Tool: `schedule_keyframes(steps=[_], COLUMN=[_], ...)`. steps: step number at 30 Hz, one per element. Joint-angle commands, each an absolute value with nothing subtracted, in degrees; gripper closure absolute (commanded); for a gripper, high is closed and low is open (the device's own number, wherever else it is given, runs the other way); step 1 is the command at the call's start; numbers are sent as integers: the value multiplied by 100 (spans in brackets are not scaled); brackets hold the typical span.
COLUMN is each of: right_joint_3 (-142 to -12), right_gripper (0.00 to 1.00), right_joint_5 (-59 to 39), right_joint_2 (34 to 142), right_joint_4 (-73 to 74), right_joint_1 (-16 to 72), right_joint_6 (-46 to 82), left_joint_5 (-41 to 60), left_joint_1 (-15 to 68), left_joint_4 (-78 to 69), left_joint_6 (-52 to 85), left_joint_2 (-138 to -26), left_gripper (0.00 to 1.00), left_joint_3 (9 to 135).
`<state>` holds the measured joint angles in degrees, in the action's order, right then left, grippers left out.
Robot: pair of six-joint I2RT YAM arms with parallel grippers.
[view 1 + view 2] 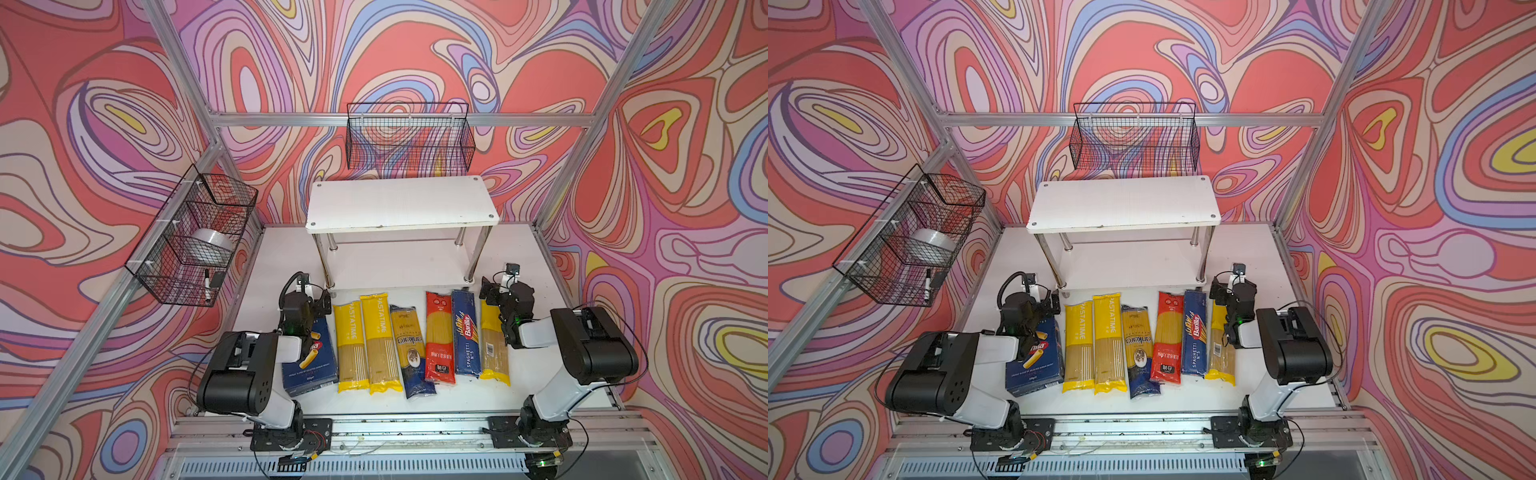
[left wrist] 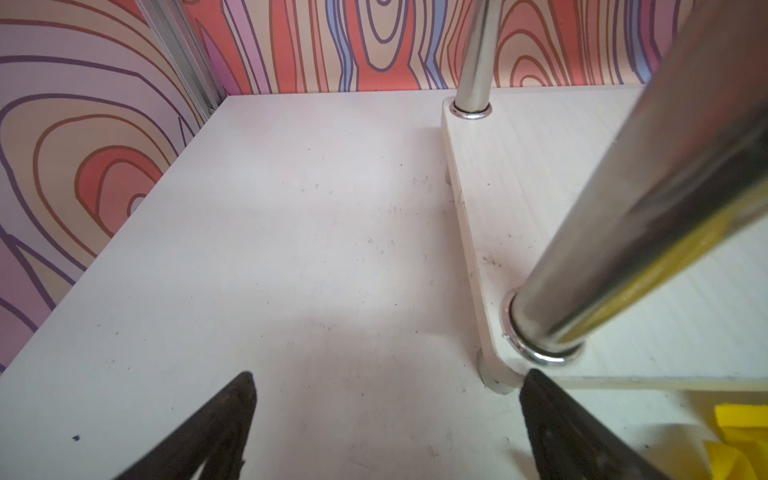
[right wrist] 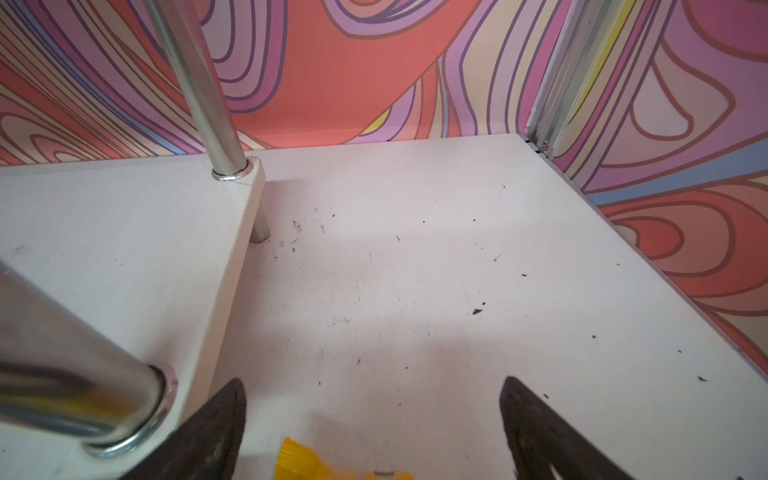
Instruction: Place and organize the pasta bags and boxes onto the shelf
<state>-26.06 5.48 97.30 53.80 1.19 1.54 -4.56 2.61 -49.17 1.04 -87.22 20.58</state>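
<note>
All seven packs lie flat in one row on the white table [image 1: 457,401], long sides next to each other, just in front of the shelf [image 1: 399,203]. From the left: the wide Barilla box [image 1: 313,365] with tube pasta pictured, the first PASTATIME bag [image 1: 351,345], the second PASTATIME bag [image 1: 380,340], the gold-and-navy bag [image 1: 411,353] sitting a bit nearer the front edge, the red-ended bag [image 1: 439,336], the narrow Spaghetti box [image 1: 466,332], and the third yellow-ended bag [image 1: 494,357] showing a barcode.

Both arms are folded low. The left gripper [image 2: 390,374] pokes out past the wide box's far end, right by the shelf's front left leg – jaws spread wide, nothing between them. The right gripper [image 3: 374,379] sits over the far end of that last yellow bag, beside the front right leg – also gaping, holding nothing.
</note>
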Motion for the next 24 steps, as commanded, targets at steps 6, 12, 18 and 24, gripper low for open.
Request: schedule_keyframes(steps=[6, 12, 18, 24], right_joint_3=[-2682, -2702, -2707, -2706], right_gripper=[2, 2, 2, 2], right_joint_5=[517, 501, 491, 490], right_joint_2=[9816, 9826, 9826, 9824], right_joint_4=[5476, 5447, 5445, 5440], right_joint_1=[98, 100, 88, 86], right_joint_6=[122, 129, 128, 127], left_joint_5=[-552, -550, -552, -562], left_joint_1=[204, 211, 211, 211], left_joint_4=[-5122, -5124, -5124, -5129], left_joint_6=[0, 0, -8, -9], left_joint_2=[-8833, -8841, -8835, -8833], left_gripper=[0, 0, 0, 0], left_joint_3=[2141, 2144, 2145, 2145])
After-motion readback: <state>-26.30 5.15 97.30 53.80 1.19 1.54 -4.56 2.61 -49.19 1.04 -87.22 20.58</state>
